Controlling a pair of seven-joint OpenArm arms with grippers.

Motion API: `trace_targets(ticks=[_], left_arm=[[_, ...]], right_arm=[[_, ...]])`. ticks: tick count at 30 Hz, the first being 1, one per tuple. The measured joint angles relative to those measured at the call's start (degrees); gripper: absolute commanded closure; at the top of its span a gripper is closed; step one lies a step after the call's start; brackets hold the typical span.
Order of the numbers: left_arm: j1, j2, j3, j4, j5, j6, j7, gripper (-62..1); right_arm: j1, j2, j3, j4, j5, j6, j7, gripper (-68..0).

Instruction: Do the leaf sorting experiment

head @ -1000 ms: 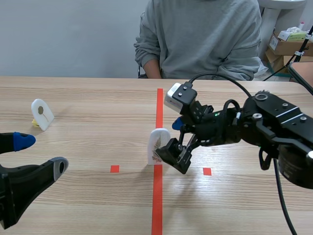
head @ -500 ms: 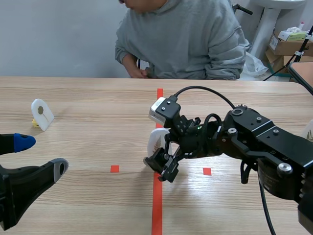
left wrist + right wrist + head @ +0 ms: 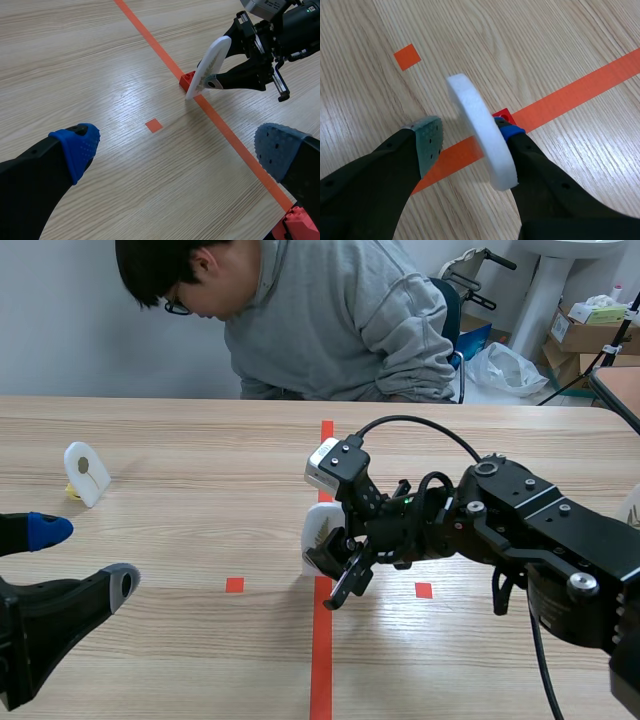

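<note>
Right hand (image 3: 332,578) spread astride white leaf card (image 3: 210,67), blue pad (image 3: 509,133) touching one face | left hand (image 3: 177,147) spread wide, well apart from it

Wooden table (image 3: 200,440): white card (image 3: 315,528) on tape line (image 3: 322,660) (red base (image 3: 187,80)); second card (image 3: 86,473) far left.

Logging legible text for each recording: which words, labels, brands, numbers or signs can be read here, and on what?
No text can be read in any view.
cardboard boxes: label and print too small to read.
white card on the tape line: a leaf picture, no words.
white card at the far left: a dark round spot, no lettering visible.
</note>
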Motion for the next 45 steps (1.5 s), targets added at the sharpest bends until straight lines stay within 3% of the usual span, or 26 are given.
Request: trace_targets(ticks=[8, 13, 18, 35, 39, 45], left_arm=[[0.00, 0.00, 0.00, 0.00, 0.00, 0.00, 0.00, -62.3], [0.00, 0.00, 0.00, 0.00, 0.00, 0.00, 0.00, -62.3], [0.00, 0.00, 0.00, 0.00, 0.00, 0.00, 0.00, -62.3], [0.00, 0.00, 0.00, 0.00, 0.00, 0.00, 0.00, -62.3], [0.00, 0.00, 0.00, 0.00, 0.02, 0.00, -0.02, -62.3], [-0.02, 0.02, 0.00, 0.00, 0.00, 0.00, -0.02, -62.3]], right_arm=[[0.00, 0.00, 0.00, 0.00, 0.00, 0.00, 0.02, -13.7], [0.00, 0.00, 0.00, 0.00, 0.00, 0.00, 0.02, -13.6], [0.00, 0.00, 0.00, 0.00, 0.00, 0.00, 0.02, -6.5], [-0.04, -0.02, 0.61, 0.00, 0.00, 0.00, -0.04, -1.5], [-1.81, -0.02, 6.69, 2.25, 0.81, -0.98, -4.17, -1.5], [-7.89, 1.88, 23.43, 8.11, 4.98, -8.50, -7.82, -1.5]])
